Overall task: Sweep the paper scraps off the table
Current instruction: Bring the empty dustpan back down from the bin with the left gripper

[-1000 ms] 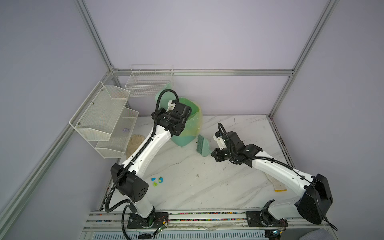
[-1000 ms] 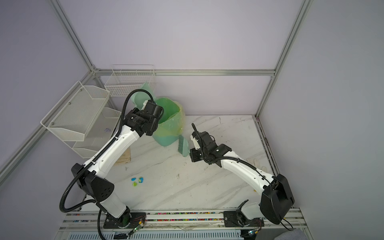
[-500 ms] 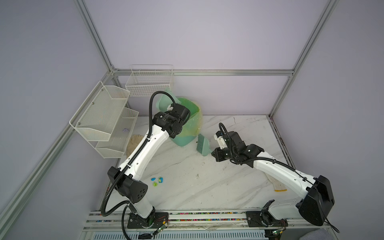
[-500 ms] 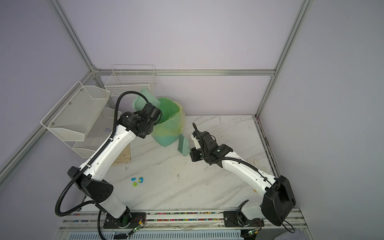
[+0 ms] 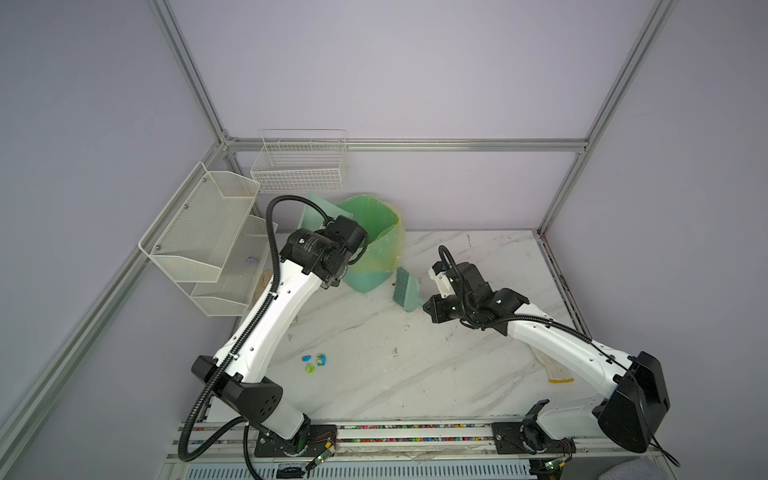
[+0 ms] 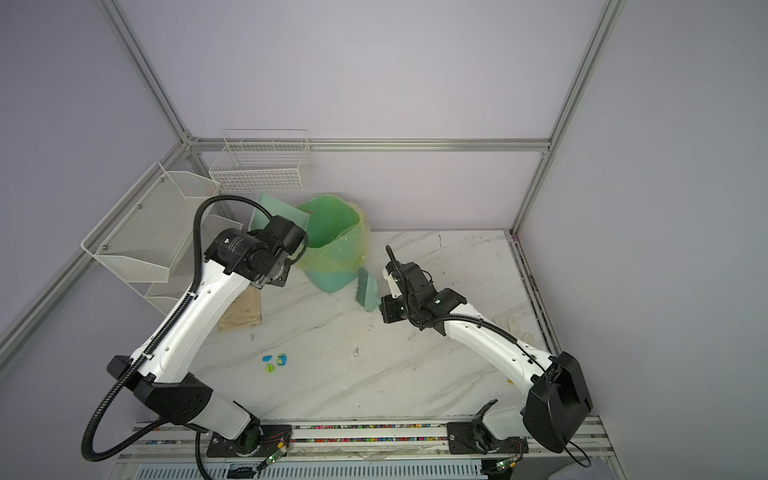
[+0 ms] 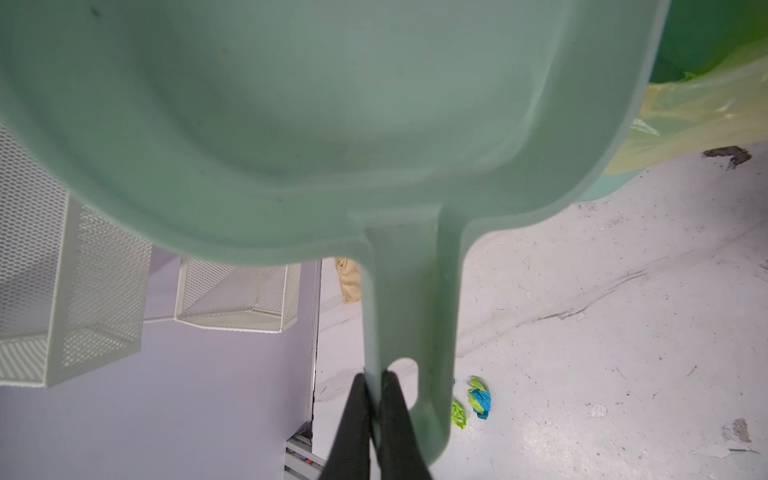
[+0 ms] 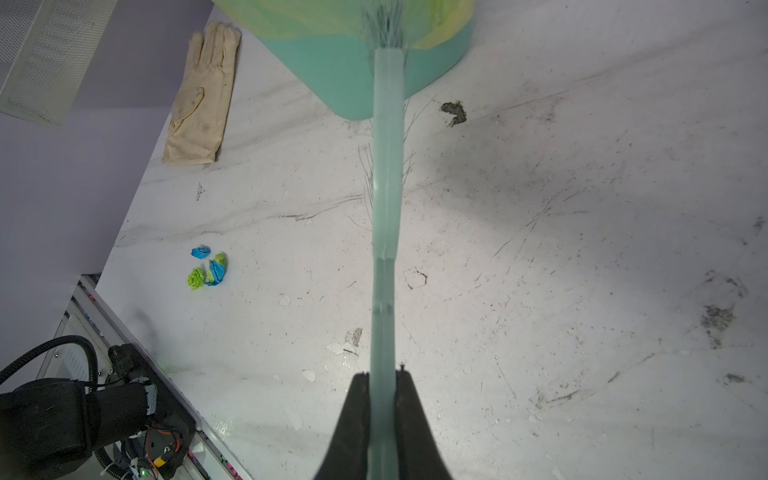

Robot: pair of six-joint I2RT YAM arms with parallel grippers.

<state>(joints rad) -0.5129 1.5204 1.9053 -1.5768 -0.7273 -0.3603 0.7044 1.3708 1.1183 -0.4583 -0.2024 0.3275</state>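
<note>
A few paper scraps, blue and lime-green wads, lie together on the white veined table at front left; they also show in the wrist views. My left gripper is shut on the handle of a pale green dustpan, held high beside the green bin. In both top views the pan's edge sticks up behind the left wrist. My right gripper is shut on the handle of a green brush, whose bristles are close to the bin's base.
White mesh shelves and a wire basket hang at the back left. A beige glove lies left of the bin, another glove at the right edge. A grooved rail runs along the front.
The left arm has swung the dustpan away from the bin's mouth, toward the front and slightly down. The right arm and brush have barely moved.
</note>
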